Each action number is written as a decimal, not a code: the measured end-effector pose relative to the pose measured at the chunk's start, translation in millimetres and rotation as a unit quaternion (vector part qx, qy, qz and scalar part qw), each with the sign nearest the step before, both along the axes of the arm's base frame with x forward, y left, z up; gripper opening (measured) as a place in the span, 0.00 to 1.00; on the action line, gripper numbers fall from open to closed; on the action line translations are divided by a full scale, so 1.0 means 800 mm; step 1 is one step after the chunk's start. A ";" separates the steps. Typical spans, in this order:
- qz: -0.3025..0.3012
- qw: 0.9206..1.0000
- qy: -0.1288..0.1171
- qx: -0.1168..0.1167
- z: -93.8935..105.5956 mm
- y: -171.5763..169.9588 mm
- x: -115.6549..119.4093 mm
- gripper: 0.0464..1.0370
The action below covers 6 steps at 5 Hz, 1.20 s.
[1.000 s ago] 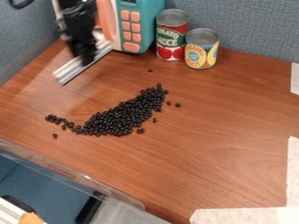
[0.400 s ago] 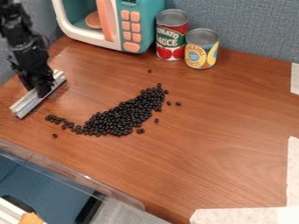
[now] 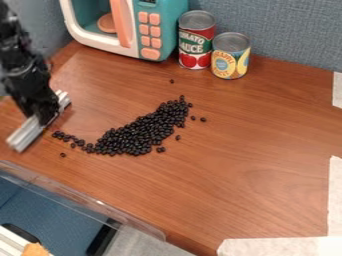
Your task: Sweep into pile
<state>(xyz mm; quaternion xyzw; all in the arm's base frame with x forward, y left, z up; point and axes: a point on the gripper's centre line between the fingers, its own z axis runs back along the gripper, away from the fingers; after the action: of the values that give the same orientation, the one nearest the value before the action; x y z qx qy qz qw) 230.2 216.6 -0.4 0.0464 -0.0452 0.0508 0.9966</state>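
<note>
A metal bar (image 3: pixel 25 133) is clamped in the black gripper (image 3: pixel 45 116), just beside the thin end of the black beans (image 3: pixel 137 136), its long side turned towards them, presumably so they can be swept together.

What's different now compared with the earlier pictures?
The gripper has carried the metal bar from beside the toy microwave down and left to the table's left side, keeping hold of it. The black beans look essentially unchanged, and the microwave and two cans stayed put.
</note>
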 end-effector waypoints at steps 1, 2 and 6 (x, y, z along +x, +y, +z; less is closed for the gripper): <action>0.029 0.999 0.000 -0.031 0.000 -0.023 -0.011 0.31; 0.076 0.995 -0.012 -0.065 0.000 -0.061 -0.003 0.31; 0.214 0.971 -0.030 -0.102 0.001 -0.147 0.050 0.31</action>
<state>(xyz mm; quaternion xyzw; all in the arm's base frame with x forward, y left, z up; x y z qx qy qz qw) 270.4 99.3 0.2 -0.0488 -0.0592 0.2683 0.9603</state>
